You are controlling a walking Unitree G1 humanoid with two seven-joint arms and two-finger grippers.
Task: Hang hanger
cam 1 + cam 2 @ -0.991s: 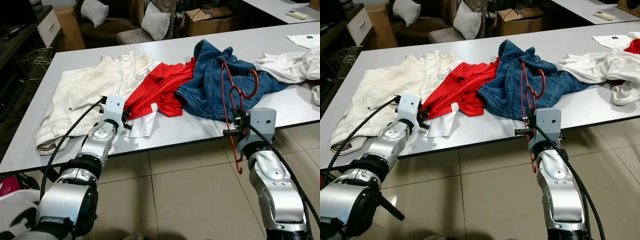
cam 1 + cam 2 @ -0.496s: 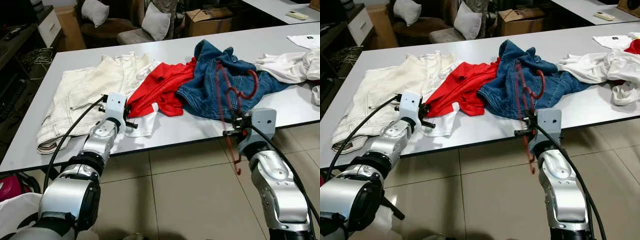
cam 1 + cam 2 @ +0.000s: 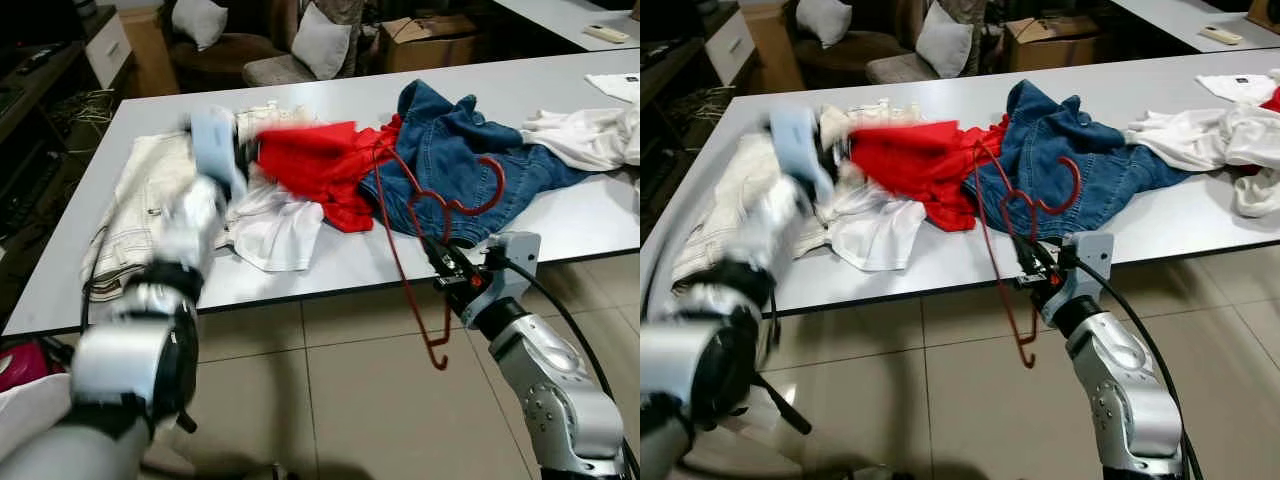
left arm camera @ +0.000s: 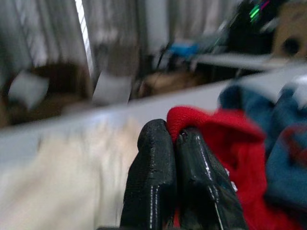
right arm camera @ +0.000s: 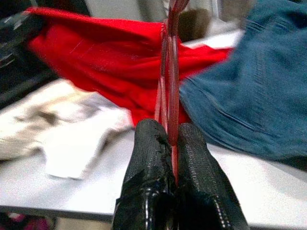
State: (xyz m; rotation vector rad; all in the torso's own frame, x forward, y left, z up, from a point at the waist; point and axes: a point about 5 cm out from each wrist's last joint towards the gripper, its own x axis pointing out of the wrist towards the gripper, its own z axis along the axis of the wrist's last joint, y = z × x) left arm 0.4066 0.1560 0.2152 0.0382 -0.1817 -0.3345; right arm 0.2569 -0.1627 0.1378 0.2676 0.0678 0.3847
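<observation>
Fingers (image 4: 153,177) of the left gripper (image 4: 173,139) pinched together on a fold of the red garment (image 3: 320,160), raised above the table (image 3: 330,265) at left; arm blurred. Cream trousers (image 3: 135,215) lie beneath. Right gripper (image 5: 169,132) clamped tight on the red hanger (image 3: 425,215), held tilted at the near table edge, before the denim jacket (image 3: 470,150).

The left arm and its tool (image 3: 215,150) are smearing into motion blur above the grey table (image 3: 330,265), so the fingertips cannot be made out in the head views. The raised red cotton garment (image 3: 310,160) is blurring along its lifted edge. In the left wrist view, the room behind is showing as soft streaks. The white crumpled garment (image 3: 590,135) is running off the frame's right edge. The thin red wire hanger (image 5: 168,72) is blurring near its top.
</observation>
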